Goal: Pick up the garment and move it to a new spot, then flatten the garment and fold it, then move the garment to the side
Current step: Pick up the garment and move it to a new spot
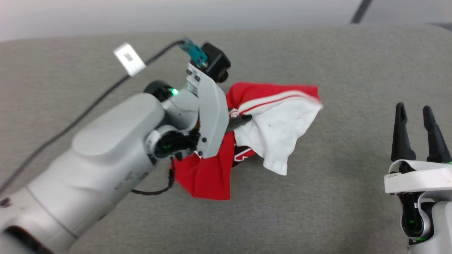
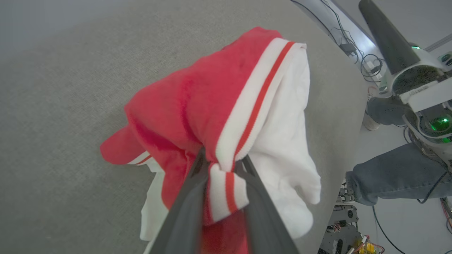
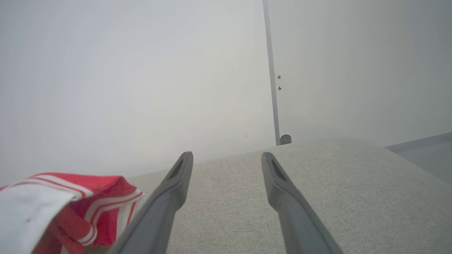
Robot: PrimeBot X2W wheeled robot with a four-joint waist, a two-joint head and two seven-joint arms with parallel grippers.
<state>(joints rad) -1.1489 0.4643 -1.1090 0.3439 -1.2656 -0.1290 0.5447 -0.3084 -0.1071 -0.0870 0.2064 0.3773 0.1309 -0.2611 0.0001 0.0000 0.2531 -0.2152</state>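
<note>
The left tool (image 2: 222, 159) clamps the red jersey (image 2: 197, 95) by its striped trim; the right tool (image 1: 414, 107) gapes empty, well apart. The left wrist view shows a person's jeans (image 2: 399, 173) beyond the grey tabletop (image 1: 317, 197).

The left arm (image 1: 106, 155) has a smooth pale-grey shell, small dark screws on its wrist plate (image 1: 212, 116) and green lights (image 1: 174, 92) at the joints. A black cable (image 1: 88, 106) with a white tag (image 1: 129, 59) meets a teal connector (image 1: 193, 51) beside a black camera box (image 1: 215, 65). The right tool (image 1: 413, 107) has long, dark, tapered fingers (image 1: 400, 134) on a white housing (image 1: 416, 178).
</note>
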